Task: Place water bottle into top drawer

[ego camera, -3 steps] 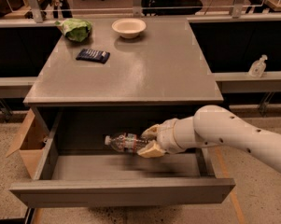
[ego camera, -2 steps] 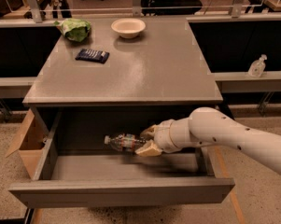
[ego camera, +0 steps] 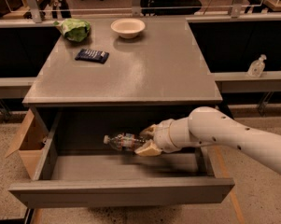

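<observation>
Clear ribbed plastic with a white cap and a red-and-white label band, the water bottle (ego camera: pixel 122 142) lies horizontal inside the open top drawer (ego camera: pixel 121 193), a wide shallow grey drawer with a plain flat front. It appears to be just above the drawer's floor, nearer the drawer's back than its front; whether it touches the floor I cannot tell. The cream two-finger gripper (ego camera: pixel 147 140) on the white arm reaches in over one side wall of the drawer. Its fingers (ego camera: pixel 148 149) are opening around the bottle's base end, one above and one below, and the cap points toward the drawer's opposite side wall.

Several things could go wrong from here. The fingers are at one end only, so the bottle could sag or twist as they open. If it is let go above the drawer's floor, the round body will likely bounce and roll, though the drawer's walls should contain it. If the fingers part too little before retreating, they could drag the bottle back out over the drawer's wall. The grey flat-topped desk (ego camera: pixel 168 73) overhangs the back of the drawer, so lifting the wrist too early could knock it against the desk's underside. The brown cardboard box (ego camera: pixel 27 143) just outside the drawer looks safely clear.
</observation>
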You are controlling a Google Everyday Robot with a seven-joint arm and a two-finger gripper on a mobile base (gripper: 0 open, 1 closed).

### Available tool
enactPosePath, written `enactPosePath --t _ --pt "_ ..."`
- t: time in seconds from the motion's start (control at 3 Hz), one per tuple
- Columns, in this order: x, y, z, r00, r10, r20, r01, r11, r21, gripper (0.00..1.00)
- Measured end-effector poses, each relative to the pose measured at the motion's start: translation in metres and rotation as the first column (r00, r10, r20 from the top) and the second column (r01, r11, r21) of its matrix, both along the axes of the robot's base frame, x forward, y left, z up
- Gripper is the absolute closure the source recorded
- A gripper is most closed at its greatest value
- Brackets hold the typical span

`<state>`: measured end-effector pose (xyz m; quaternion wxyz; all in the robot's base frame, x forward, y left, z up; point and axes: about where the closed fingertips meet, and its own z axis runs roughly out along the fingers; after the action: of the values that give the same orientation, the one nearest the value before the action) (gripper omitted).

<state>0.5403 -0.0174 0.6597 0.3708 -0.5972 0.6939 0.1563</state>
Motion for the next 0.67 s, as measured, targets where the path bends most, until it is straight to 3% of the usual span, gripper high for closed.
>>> enactPosePath --t 0.33,0.67 --pt "0.0 0.001 -0.001 1.0 0.003 -0.001 -0.003 1.0 0.0 0.3" --pt "-0.003 -0.001 0.012 0.9995 -0.007 0.032 0.007 1.0 0.021 0.01"
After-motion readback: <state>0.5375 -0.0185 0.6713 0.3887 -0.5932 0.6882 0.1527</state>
